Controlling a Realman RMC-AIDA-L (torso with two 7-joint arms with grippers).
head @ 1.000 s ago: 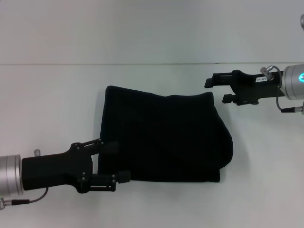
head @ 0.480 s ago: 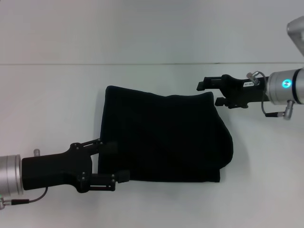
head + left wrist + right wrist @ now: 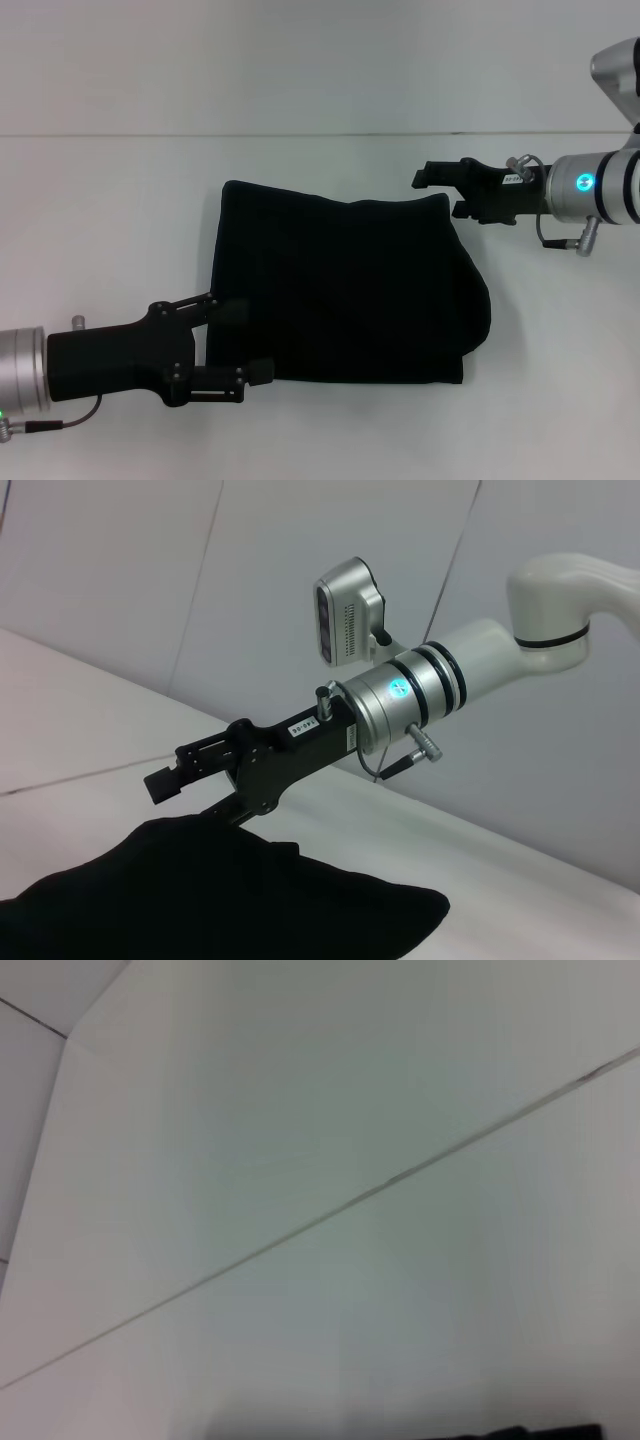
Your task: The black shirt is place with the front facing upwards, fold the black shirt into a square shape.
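Spreading across the whole scene, the white tabletop carries the black shirt, which lies folded into a rough rectangle at the centre, plain black cloth uppermost. At about 8 o'clock from the shirt, the left hand has its fingers parted over the shirt's near-left edge, one above the cloth, one beside the corner; no grip is evident. At about 2 o'clock, the right hand sits at the shirt's far-right corner, fingers apart and holding nothing; the left wrist view shows it just above the cloth.
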